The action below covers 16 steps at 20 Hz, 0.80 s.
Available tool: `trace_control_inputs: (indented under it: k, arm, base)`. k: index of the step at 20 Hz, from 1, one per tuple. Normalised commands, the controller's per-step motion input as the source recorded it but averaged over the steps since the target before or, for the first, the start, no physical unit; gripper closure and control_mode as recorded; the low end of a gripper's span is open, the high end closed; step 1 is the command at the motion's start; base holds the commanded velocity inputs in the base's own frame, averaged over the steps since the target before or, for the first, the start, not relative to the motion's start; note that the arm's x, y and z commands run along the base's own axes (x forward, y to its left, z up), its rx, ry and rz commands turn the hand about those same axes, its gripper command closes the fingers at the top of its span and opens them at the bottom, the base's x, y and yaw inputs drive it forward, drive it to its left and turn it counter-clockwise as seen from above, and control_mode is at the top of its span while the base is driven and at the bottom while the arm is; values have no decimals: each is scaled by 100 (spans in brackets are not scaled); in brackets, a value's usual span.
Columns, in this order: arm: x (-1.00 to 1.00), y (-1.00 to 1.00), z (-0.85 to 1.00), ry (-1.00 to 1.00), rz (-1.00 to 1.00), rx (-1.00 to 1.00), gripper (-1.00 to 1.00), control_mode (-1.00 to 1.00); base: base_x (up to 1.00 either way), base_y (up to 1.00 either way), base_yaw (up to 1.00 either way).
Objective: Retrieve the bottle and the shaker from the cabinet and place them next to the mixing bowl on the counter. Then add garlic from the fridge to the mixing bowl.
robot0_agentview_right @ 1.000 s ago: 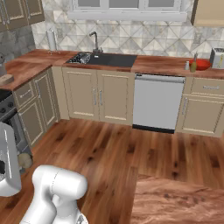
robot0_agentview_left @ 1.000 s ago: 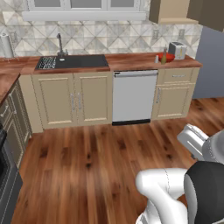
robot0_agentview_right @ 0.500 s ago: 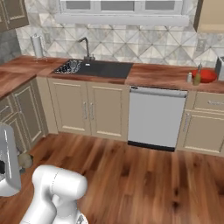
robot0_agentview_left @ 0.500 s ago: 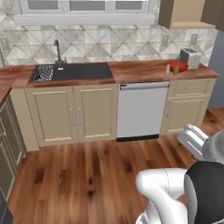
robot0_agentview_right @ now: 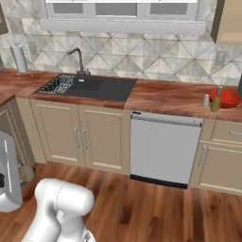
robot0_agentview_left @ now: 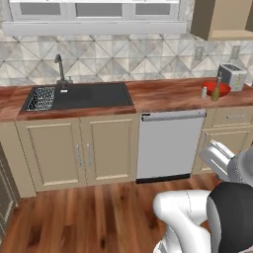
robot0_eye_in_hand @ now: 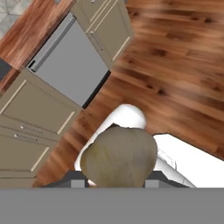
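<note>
A pale tan garlic bulb sits between my gripper's dark fingertips, and the gripper is shut on it, high over the wood floor. The glossy red mixing bowl stands at the right end of the counter. The olive-yellow bottle and the small grey shaker stand beside the bowl, on its left. The tan wall cabinet hangs above them. The fridge is out of view.
A toaster stands right of the bowl. A black sink with a tap is set into the counter at the left, over tan doors. A grey dishwasher fronts the middle. A paper towel roll stands far left.
Both base views have shifted and closed in on the counter, so the base has driven nearer. The bowl, bottle and shaker keep their places on the counter.
</note>
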Motion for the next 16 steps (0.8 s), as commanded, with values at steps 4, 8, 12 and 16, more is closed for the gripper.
trace_control_inputs:
  k: [4,8,12,16]
  arm:
    - [0,0,0,0,0,0,100,100]
    - [0,0,0,0,0,0,100,100]
    - [0,0,0,0,0,0,100,100]
    - [0,0,0,0,0,0,100,100]
  base:
    - [93,-74,11]
    - [66,-99,16]
    - [22,-100,9]
    - [0,-100,0]
